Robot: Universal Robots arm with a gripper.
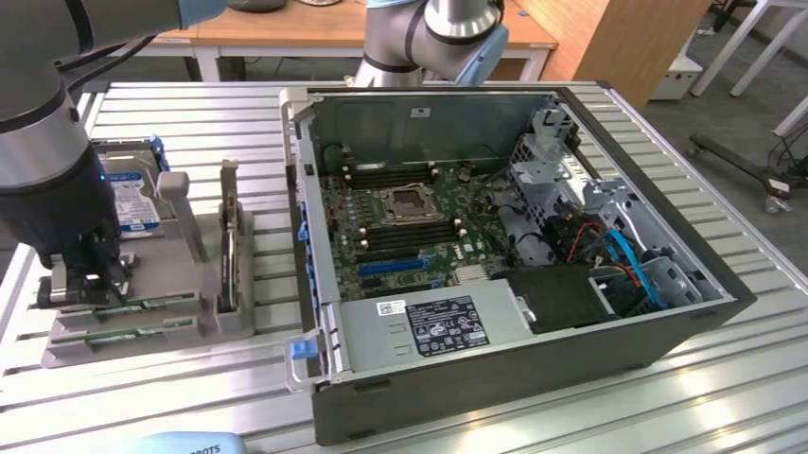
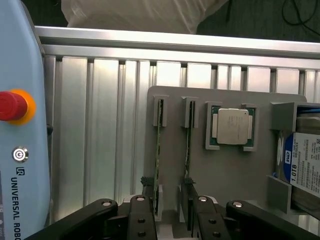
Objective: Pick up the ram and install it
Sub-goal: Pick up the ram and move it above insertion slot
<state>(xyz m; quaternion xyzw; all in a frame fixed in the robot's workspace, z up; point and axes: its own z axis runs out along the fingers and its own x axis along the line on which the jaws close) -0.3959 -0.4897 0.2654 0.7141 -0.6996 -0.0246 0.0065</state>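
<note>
Work scene, largest item to smallest. A table (image 1: 151, 407) of ribbed, pale aluminium slats carries a dark steel computer case (image 1: 505, 397). The case lies open on its side and shows a green motherboard (image 1: 378, 236) and a silver box with a white printed label (image 1: 436, 326); its writing cannot be read.

The grey, cylindrical metal arm (image 1: 44, 142) comes down at the exterior view's left over a flat tray (image 1: 139, 352) of matt grey plastic with moulded slots. In the tray stand a hard drive (image 1: 132, 194), marked "1.0TB" in the wrist view, and a dark upright card (image 1: 229, 248).

A light-blue control pendant (image 2: 22, 165) bears a round red button (image 2: 11, 106) and the words "UNIVERSAL ROBO", cut off by the frame. A square silver processor (image 2: 232, 126) sits in its recess in the tray.

Beside the processor, two thin green boards stand on edge in parallel slots. The ram (image 2: 188, 145) is the nearer one, and a second ram stick (image 2: 159, 145) lies towards the tray's edge.

The black, bolted gripper (image 2: 170, 220) has its fingers (image 2: 141, 220) spread apart, clamping nothing. It is lowered at one end of the two sticks, and which stick lies between the fingers cannot be told.
</note>
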